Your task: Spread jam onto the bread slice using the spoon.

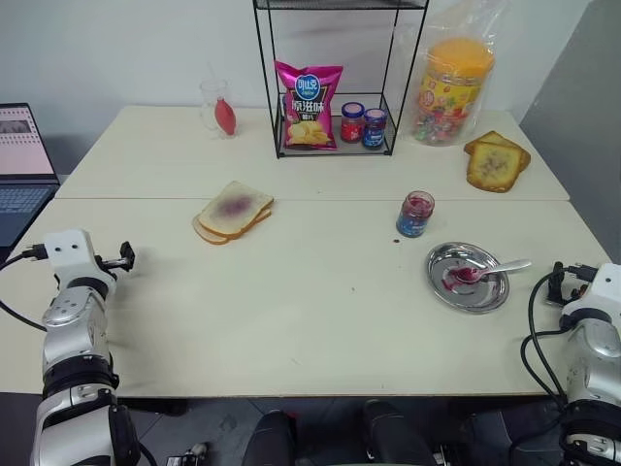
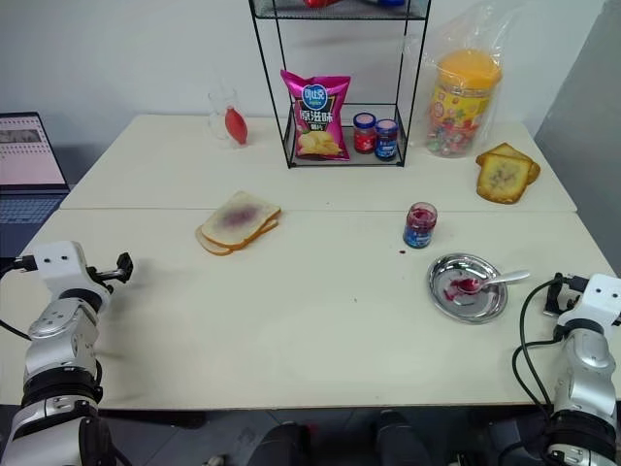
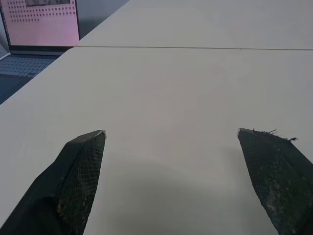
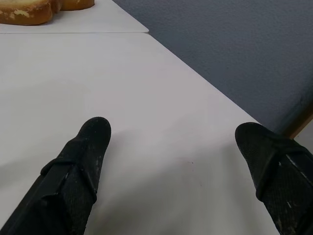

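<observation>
My left claw (image 3: pixel 171 142) hangs spread wide and empty over the bare table (image 1: pixel 291 311) at the lower left of the frame, and my right claw (image 4: pixel 171 132) is just as wide and empty at the lower right, near the table's edge. The bread slice (image 1: pixel 235 207), jam (image 1: pixel 233 205) smeared across its middle, sits on another slice left of centre. The spoon (image 1: pixel 488 270) rests in the steel plate (image 1: pixel 468 278) at right, its bowl red, just below the open jam jar (image 1: pixel 415 214).

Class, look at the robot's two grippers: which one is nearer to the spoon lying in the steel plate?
The right. The right gripper hangs open at the table's right edge, just beyond the steel plate holding the spoon. The left gripper, also open, is at the far left edge.
</observation>
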Controlling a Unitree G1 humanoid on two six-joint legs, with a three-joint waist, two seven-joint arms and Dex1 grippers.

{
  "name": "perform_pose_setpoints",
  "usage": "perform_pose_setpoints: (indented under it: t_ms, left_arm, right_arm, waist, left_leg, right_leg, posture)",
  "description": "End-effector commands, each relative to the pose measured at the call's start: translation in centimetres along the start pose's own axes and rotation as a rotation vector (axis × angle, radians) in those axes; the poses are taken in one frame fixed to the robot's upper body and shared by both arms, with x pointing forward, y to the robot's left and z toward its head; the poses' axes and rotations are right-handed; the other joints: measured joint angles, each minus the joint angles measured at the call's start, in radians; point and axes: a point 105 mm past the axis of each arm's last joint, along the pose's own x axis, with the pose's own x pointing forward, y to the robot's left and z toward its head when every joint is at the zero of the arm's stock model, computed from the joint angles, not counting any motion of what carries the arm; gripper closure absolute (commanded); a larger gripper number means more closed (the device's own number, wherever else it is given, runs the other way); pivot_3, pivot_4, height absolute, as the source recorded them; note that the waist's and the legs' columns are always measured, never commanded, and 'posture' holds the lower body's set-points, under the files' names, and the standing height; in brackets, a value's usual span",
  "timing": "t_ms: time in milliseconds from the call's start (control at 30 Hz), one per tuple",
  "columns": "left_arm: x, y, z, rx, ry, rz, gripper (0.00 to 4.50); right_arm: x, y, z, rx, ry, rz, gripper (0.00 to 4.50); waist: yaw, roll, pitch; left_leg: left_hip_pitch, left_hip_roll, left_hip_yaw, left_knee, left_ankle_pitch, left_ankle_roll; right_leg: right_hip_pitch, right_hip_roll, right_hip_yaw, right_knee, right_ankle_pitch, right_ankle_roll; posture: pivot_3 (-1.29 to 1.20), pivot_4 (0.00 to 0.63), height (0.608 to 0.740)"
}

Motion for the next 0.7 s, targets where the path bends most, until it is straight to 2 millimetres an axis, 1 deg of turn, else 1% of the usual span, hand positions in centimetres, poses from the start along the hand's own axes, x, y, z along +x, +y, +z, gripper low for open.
perform_pose_setpoints:
  t_ms: [33, 133, 200, 233, 267, 300, 333, 367, 400, 433, 467, 533, 600, 633, 667, 700]
  left_arm:
    - [-0.1, 0.6, 1.9, 0.011, -0.054, -0.006, 0.00]
    - [-0.2, 0.9, 1.9, 0.007, -0.057, -0.006, 0.00]
    - [-0.3, 0.7, 2.5, -0.026, -0.073, -0.055, 0.00]
    - [-0.3, 0.6, 2.7, -0.038, -0.080, -0.071, 0.00]
    - [-0.4, 0.5, 3.3, -0.064, -0.098, -0.099, 0.00]
    - [-0.5, 0.2, 4.0, -0.090, -0.104, -0.148, 0.00]
    - [-0.6, -0.4, 4.8, -0.109, -0.109, -0.220, 0.00]
    - [-0.7, -0.9, 5.3, -0.120, -0.111, -0.271, 0.00]
    - [-0.7, -1.7, 6.1, -0.131, -0.110, -0.331, 0.00]
    - [-0.7, -2.1, 6.6, -0.137, -0.108, -0.368, 0.00]
    - [-0.6, -2.8, 7.0, -0.141, -0.104, -0.407, 0.00]
    - [-0.5, -5.2, 8.3, -0.183, -0.098, -0.517, 0.00]
    - [-0.2, -7.1, 9.1, -0.189, -0.093, -0.583, 0.00]
    - [0.0, -7.8, 9.2, -0.176, -0.091, -0.596, 0.00]
    - [0.1, -8.1, 9.3, -0.167, -0.089, -0.601, 0.00]
    - [0.4, -8.8, 9.1, -0.153, -0.076, -0.604, 0.00]
  right_arm:
    - [0.0, -0.7, 1.9, 0.004, -0.069, -0.023, 0.02]
    - [0.1, -1.0, 2.2, 0.002, -0.078, -0.028, 0.02]
    - [0.3, -1.5, 3.9, -0.031, -0.127, -0.022, 0.02]
    - [0.3, -1.6, 4.3, -0.040, -0.140, -0.019, 0.02]
    - [0.3, -1.4, 5.4, -0.045, -0.168, 0.012, 0.02]
    - [0.2, -0.6, 6.9, -0.032, -0.204, 0.080, 0.02]
    - [0.0, 0.7, 8.6, -0.018, -0.238, 0.176, 0.02]
    - [-0.3, 1.6, 9.6, -0.010, -0.260, 0.244, 0.02]
    - [-1.0, 3.1, 10.8, 0.024, -0.274, 0.355, 0.02]
    - [-1.5, 4.2, 11.5, 0.045, -0.278, 0.427, 0.02]
    - [-2.4, 5.6, 12.3, 0.074, -0.281, 0.529, 0.02]
    - [-5.7, 9.5, 14.3, 0.109, -0.274, 0.829, 0.02]
    - [-8.6, 12.4, 15.4, 0.085, -0.256, 1.050, 0.02]
    - [-9.5, 13.3, 15.7, 0.064, -0.250, 1.112, 0.02]
    - [-10.0, 13.7, 15.8, 0.050, -0.245, 1.144, 0.02]
    - [-10.7, 14.6, 16.0, 0.048, -0.238, 1.196, 0.02]
  waist:
    - [0.000, 0.000, 0.000]
    - [0.000, 0.000, 0.000]
    - [0.000, 0.000, 0.000]
    - [0.000, 0.000, 0.000]
    - [0.000, 0.000, 0.000]
    - [0.000, 0.000, 0.000]
    - [0.000, 0.000, 0.000]
    - [-0.003, 0.000, 0.001]
    - [-0.005, 0.000, 0.001]
    - [-0.005, 0.000, 0.001]
    - [-0.005, 0.000, 0.001]
    - [-0.005, 0.000, 0.001]
    - [-0.005, 0.000, 0.001]
    - [-0.004, 0.000, 0.001]
    - [-0.002, 0.000, 0.001]
    - [0.001, 0.000, 0.001]
  left_leg:
    - [0.000, 0.000, 0.000, 0.000, 0.000, 0.000]
    - [0.000, 0.000, 0.000, 0.000, 0.000, 0.000]
    - [0.000, 0.000, 0.000, 0.000, 0.000, 0.000]
    - [0.000, 0.000, 0.000, 0.000, 0.000, 0.000]
    - [0.000, 0.000, 0.000, 0.000, 0.000, 0.000]
    - [0.000, 0.000, 0.001, 0.000, 0.000, 0.000]
    - [0.000, 0.000, 0.001, 0.000, 0.000, 0.000]
    - [0.000, 0.000, 0.000, 0.000, 0.000, 0.000]
    - [0.000, 0.000, 0.000, 0.000, 0.000, 0.000]
    - [0.000, 0.001, 0.000, 0.000, 0.000, 0.000]
    - [0.000, 0.001, -0.001, 0.000, 0.000, 0.000]
    - [0.000, 0.001, -0.003, 0.000, 0.000, 0.000]
    - [0.000, 0.001, -0.003, 0.000, 0.000, 0.000]
    - [0.000, 0.001, -0.003, 0.000, 0.000, 0.000]
    - [-0.001, 0.001, -0.003, 0.000, 0.000, 0.000]
    - [-0.001, 0.001, -0.003, 0.000, 0.000, 0.000]
  right_leg:
    - [0.000, 0.000, 0.000, 0.000, 0.000, 0.000]
    - [0.000, 0.000, 0.000, 0.000, 0.000, 0.000]
    - [0.000, 0.000, 0.000, 0.000, 0.000, 0.000]
    - [0.000, 0.000, 0.000, 0.000, 0.000, 0.000]
    - [0.000, 0.000, 0.000, 0.000, 0.000, 0.000]
    - [0.000, 0.000, 0.000, 0.000, 0.000, 0.000]
    - [0.000, 0.000, 0.000, 0.000, 0.000, 0.000]
    - [0.000, 0.000, 0.000, 0.000, 0.000, 0.000]
    - [-0.001, 0.000, 0.000, 0.000, 0.000, 0.000]
    - [0.000, 0.000, 0.000, 0.000, 0.000, -0.001]
    - [0.000, 0.001, -0.001, 0.001, -0.001, -0.001]
    - [0.000, 0.001, -0.003, 0.001, -0.001, -0.002]
    - [0.000, 0.001, -0.003, 0.001, -0.001, -0.002]
    - [0.000, 0.001, -0.004, 0.001, -0.002, -0.002]
    - [0.000, 0.001, -0.004, 0.001, -0.002, -0.002]
    - [0.000, 0.001, -0.004, 0.000, -0.002, -0.002]
  posture:
    - [0.00, 0.150, 0.740]
    - [0.00, 0.150, 0.740]
    - [0.00, 0.150, 0.740]
    - [0.00, 0.150, 0.740]
    - [0.00, 0.150, 0.740]
    - [0.00, 0.150, 0.740]
    - [0.00, 0.150, 0.740]
    - [0.00, 0.150, 0.740]
    - [0.00, 0.150, 0.740]
    - [0.00, 0.150, 0.740]
    - [0.00, 0.150, 0.740]
    - [0.00, 0.150, 0.740]
    - [0.00, 0.150, 0.740]
    - [0.00, 0.150, 0.740]
    - [0.00, 0.150, 0.740]
    - [0.00, 0.150, 0.740]
